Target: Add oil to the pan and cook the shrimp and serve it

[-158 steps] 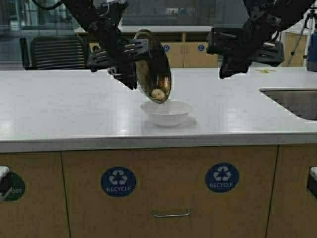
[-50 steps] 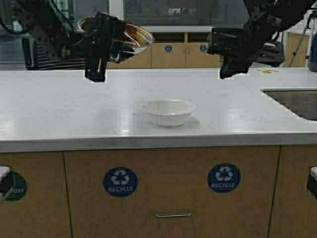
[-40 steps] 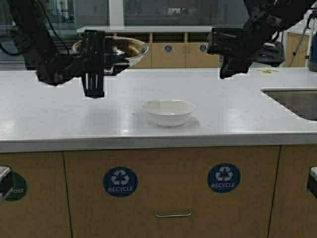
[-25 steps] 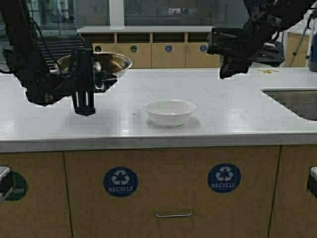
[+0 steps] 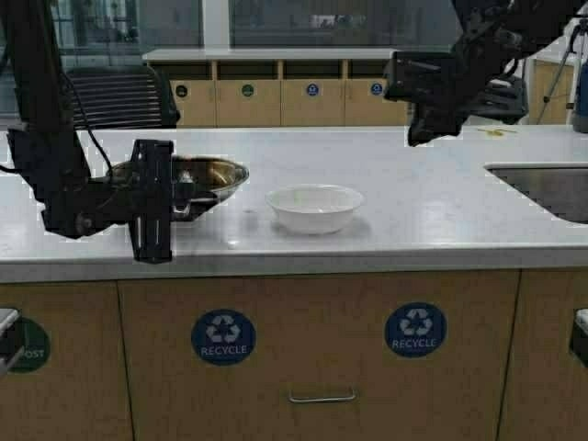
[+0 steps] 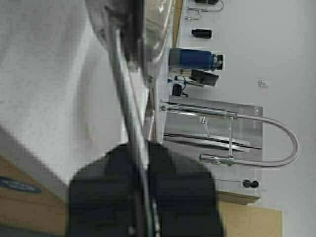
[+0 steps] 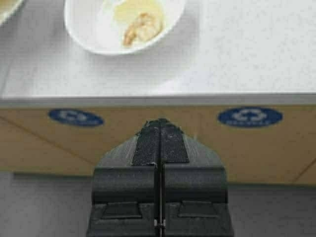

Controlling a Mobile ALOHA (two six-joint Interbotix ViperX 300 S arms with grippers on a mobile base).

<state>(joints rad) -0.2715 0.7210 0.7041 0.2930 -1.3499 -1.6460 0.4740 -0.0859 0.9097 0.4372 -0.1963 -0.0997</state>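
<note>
At the left of the high view, the left gripper [image 5: 152, 213] is clamped on the handle of the pan [image 5: 204, 175], which has come down from mid-air, upper left, to sit level at or just above the countertop [image 5: 413, 207]. In mid-frame the white bowl [image 5: 313, 207] now holds the shrimp [image 7: 142, 27], as the right wrist view shows, so serving looks done and only setting the pan down remains. At upper right the right gripper [image 7: 159, 132] hangs idle, its jaws pressed together on nothing.

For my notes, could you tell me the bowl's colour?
White; the bowl shows best in the high view.
</note>
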